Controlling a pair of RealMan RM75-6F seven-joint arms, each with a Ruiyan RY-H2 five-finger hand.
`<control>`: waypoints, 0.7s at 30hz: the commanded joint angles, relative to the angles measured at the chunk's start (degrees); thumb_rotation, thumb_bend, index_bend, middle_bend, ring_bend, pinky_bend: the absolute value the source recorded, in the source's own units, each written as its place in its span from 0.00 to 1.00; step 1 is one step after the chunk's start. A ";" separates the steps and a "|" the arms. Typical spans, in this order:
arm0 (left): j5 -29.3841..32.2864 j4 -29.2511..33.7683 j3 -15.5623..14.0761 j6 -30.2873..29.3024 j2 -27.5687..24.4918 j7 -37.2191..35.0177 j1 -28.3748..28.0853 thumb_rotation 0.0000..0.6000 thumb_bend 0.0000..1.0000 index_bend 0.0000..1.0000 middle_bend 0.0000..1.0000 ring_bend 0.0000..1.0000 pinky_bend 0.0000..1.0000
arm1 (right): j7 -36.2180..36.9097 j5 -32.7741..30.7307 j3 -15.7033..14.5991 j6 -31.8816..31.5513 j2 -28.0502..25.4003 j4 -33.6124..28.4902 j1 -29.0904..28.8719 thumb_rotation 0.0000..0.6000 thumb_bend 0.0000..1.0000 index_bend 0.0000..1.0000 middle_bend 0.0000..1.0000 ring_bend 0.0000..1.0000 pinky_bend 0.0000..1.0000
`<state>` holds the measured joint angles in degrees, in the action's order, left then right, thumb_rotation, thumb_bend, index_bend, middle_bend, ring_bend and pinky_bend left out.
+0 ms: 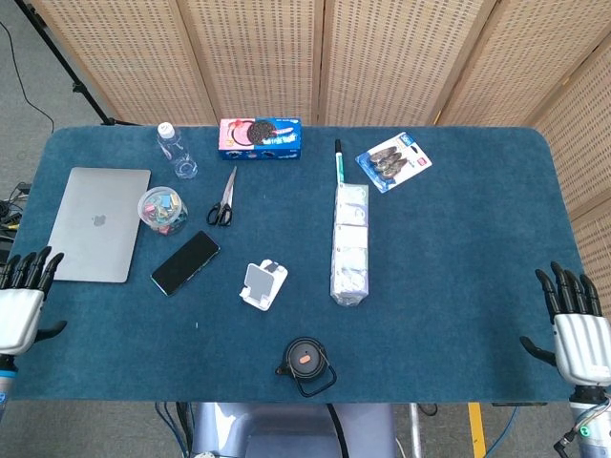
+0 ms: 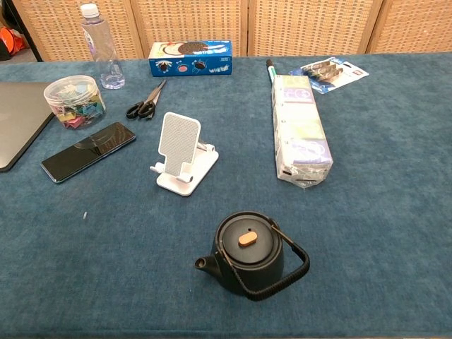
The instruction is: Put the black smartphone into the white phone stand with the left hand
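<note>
The black smartphone (image 1: 185, 262) (image 2: 89, 151) lies flat on the blue table, screen up, left of centre. The white phone stand (image 1: 263, 284) (image 2: 183, 152) stands empty just to its right, a short gap between them. My left hand (image 1: 21, 301) hovers open at the table's left front edge, well to the left of the phone and holding nothing. Over the right front edge my right hand (image 1: 577, 327) is open too, fingers apart and empty. Neither hand appears in the chest view.
A silver laptop (image 1: 95, 223) and a tub of coloured clips (image 1: 162, 211) lie near the phone. Scissors (image 1: 224, 198), a water bottle (image 1: 176, 152), a cookie box (image 1: 261, 138), a long tissue pack (image 1: 350, 243), a blister pack (image 1: 393, 161) and a black teapot (image 1: 305, 364) also sit on the table.
</note>
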<state>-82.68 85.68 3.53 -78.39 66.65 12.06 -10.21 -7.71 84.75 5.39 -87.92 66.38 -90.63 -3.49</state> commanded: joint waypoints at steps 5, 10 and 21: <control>-12.40 -27.16 2.27 2.10 13.33 -8.15 -13.39 1.00 0.00 0.00 0.00 0.00 0.00 | -0.40 -1.73 0.77 1.15 0.24 0.23 -0.46 1.00 0.00 0.00 0.00 0.00 0.00; -13.39 -40.11 2.27 5.54 21.11 -10.41 -19.10 1.00 0.00 0.00 0.00 0.00 0.00 | -0.31 -4.06 1.36 2.97 0.54 1.23 -0.93 1.00 0.00 0.00 0.00 0.00 0.00; -13.86 -56.54 0.73 7.73 33.33 -12.28 -25.78 1.00 0.00 0.00 0.00 0.00 0.00 | 0.08 -7.12 2.41 5.32 1.00 2.15 -1.82 1.00 0.00 0.00 0.00 0.00 0.00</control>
<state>-96.28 31.01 4.70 -71.06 98.24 0.55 -34.72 -7.61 77.73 7.75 -82.70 67.32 -88.56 -5.24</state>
